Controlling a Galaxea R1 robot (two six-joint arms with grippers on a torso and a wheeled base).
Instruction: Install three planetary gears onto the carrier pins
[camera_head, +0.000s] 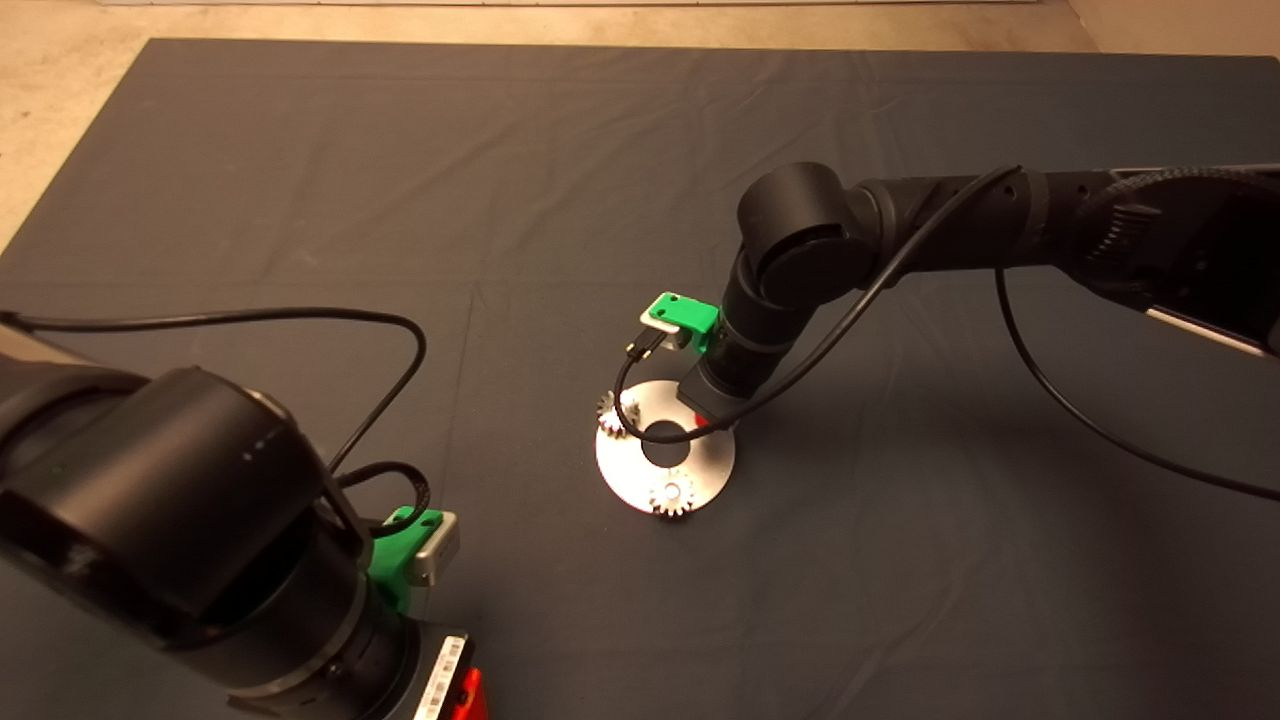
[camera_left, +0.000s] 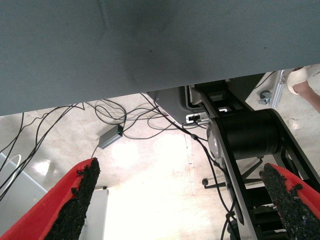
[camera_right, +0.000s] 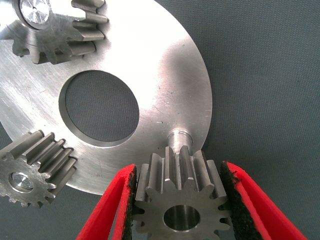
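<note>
The shiny round disc (camera_head: 715, 465) lies mid-mat. Two planetary gears (camera_head: 617, 411) (camera_head: 672, 494) sit on carrier pins; they also show in the right wrist view (camera_right: 55, 30) (camera_right: 35, 170). The third pin (camera_right: 178, 137) stands bare near the disc's rim (camera_right: 165, 75). My right gripper (camera_right: 179, 170) is shut on the third gear (camera_right: 181, 200) and holds it just beside that pin, its hole empty. In the head view the right gripper (camera_head: 712, 418) is mostly hidden under its arm at the disc's far right edge. My left gripper (camera_left: 181, 170) is open and parked at the lower left (camera_head: 465, 695).
The dark mat (camera_head: 300, 150) covers the table. A black cable (camera_head: 640, 390) from the right wrist loops over the disc. Past the mat's edge the left wrist view shows floor cables, a grey box (camera_left: 110, 136), the robot's base (camera_left: 250, 135) and a person's leg (camera_left: 307, 82).
</note>
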